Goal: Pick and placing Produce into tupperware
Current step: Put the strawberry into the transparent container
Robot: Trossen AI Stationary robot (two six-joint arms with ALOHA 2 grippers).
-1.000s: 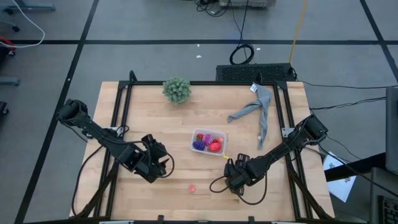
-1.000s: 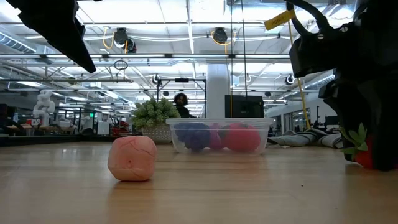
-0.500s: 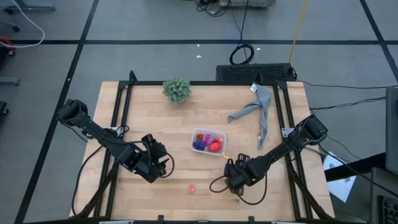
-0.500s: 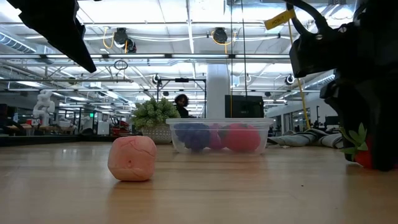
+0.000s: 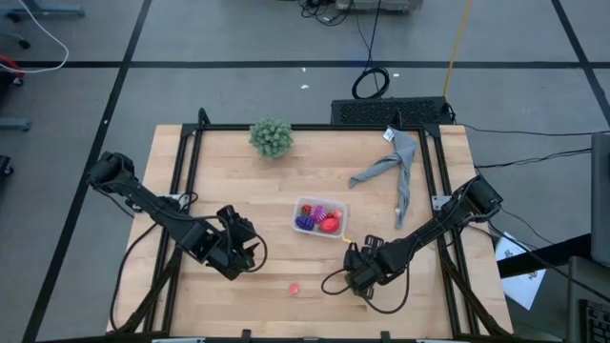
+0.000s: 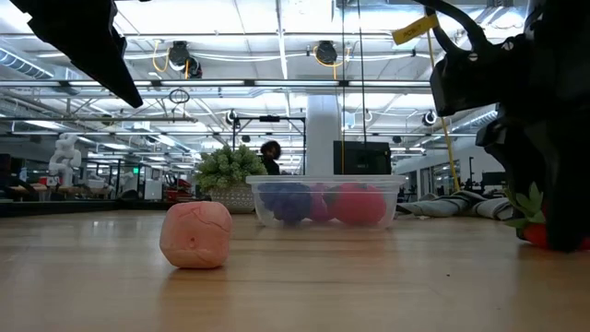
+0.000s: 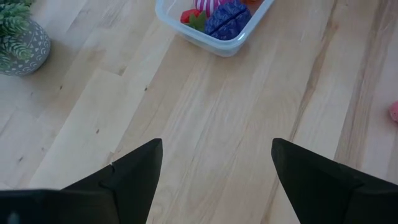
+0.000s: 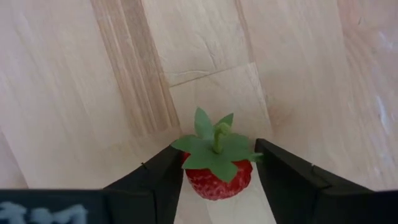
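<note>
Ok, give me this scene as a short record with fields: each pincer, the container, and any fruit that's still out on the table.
right pincer: low at the table's front right, fingers on either side of a strawberry, closing on it
left pincer: open, empty, above bare wood at front left
tupperware: mid-table, holding a purple piece, a magenta piece and red pieces
loose fruit: pink piece on the wood near the front edge, between the arms
other items: green plant and grey cloth at the back
</note>
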